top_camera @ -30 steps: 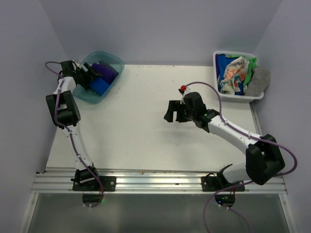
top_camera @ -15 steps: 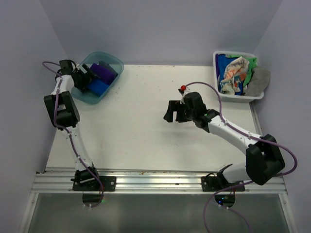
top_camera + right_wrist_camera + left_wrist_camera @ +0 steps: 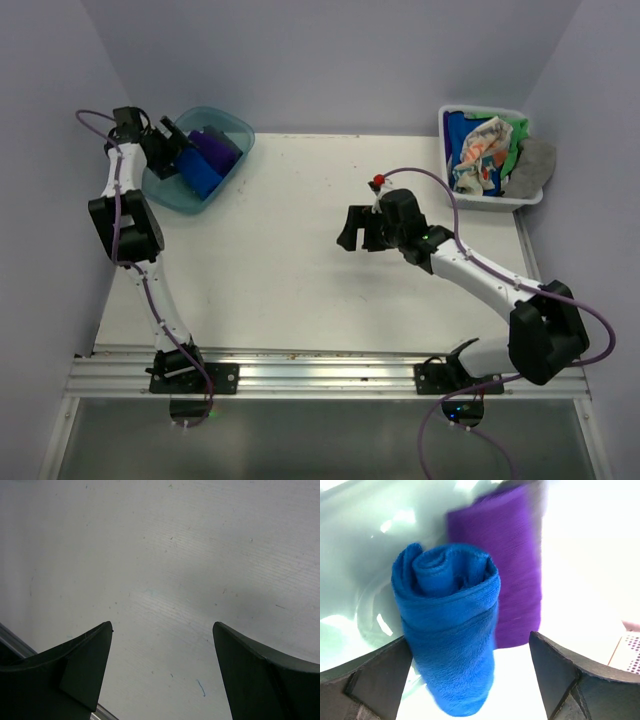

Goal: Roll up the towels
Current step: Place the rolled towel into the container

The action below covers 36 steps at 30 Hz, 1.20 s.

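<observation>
Top external view: left gripper (image 3: 170,152) hangs over the near-left rim of the teal tub (image 3: 238,130) at the table's (image 3: 290,280) far-left corner, jaws spread wide, released, gripping nothing. Inside the tub: rolled blue towel (image 3: 203,176) with the rolled purple towel (image 3: 216,150) touching it on the far side. Left wrist view: blue roll's spiral end faces the camera and sits low between the fingers (image 3: 375,677); the right finger is clear of it, left-finger contact unclear. Right gripper (image 3: 350,232) is mid-table, jaws wide, empty, bare tabletop beneath. Unrolled towels heaped in the white basket (image 3: 500,203) at far right: cream printed towel (image 3: 478,150), green towel (image 3: 516,138), and grey towel (image 3: 536,165) draped over the rim.
</observation>
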Available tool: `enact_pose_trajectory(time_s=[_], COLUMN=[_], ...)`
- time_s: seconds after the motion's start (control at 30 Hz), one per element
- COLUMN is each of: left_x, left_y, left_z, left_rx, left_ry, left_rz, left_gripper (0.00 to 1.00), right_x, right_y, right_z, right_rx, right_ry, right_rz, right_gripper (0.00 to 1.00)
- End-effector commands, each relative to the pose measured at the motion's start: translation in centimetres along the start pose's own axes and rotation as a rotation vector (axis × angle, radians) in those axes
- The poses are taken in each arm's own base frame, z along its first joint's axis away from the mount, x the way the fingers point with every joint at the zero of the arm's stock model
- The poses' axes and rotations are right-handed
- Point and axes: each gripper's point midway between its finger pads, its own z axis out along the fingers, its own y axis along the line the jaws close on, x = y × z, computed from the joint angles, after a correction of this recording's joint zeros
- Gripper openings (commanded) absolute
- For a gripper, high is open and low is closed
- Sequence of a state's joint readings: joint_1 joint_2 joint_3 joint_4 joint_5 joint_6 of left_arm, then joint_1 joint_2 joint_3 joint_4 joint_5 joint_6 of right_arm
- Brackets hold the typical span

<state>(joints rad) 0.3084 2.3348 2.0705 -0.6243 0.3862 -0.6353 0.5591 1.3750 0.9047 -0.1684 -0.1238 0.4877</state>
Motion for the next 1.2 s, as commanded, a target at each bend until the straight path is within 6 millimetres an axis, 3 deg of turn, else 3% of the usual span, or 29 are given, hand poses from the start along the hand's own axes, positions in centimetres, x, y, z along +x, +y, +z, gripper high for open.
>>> enact_pose_trajectory(time_s=[0.0,0.2,0.53,0.73,0.9,1.17], left_x=[-3.0,-2.5,-1.5,-1.1,-0.5,0.1], left_y=[-1.4,-1.0,0.8,0.6,0.9,0.1], left_z=[-1.2,-0.1,-1.1,-1.9,-1.4,-0.3], left_rx=[0.029,0.034,-0.041,-0.037,-0.032,0.047], left_ry=[-0.072,-0.046,-0.056,-0.061,-0.036,-0.010], left_rz=[0.003,-0.031,-0.055,-0.042,-0.034,-0.058], left_gripper=[0.99,1.00,0.99,0.98,0.89,0.59], right_x=[-1.7,-1.6,-1.5,-1.3,-1.4,-1.5], right_y=[1.5,1.4,1.5,1.5,1.6,1.6], right_z=[-1.0,-1.1,-0.9,-0.7,-0.7,-0.9], right_rx=[-0.051,-0.045,-0.050,-0.055,-0.062,-0.055], right_ry=[-0.053,-0.049,-0.046,-0.038,-0.041,-0.045], right_rz=[0.004,0.005,0.005,0.008,0.010,0.012], right_gripper=[0.85,0.85,0.85,0.85,0.85,0.85])
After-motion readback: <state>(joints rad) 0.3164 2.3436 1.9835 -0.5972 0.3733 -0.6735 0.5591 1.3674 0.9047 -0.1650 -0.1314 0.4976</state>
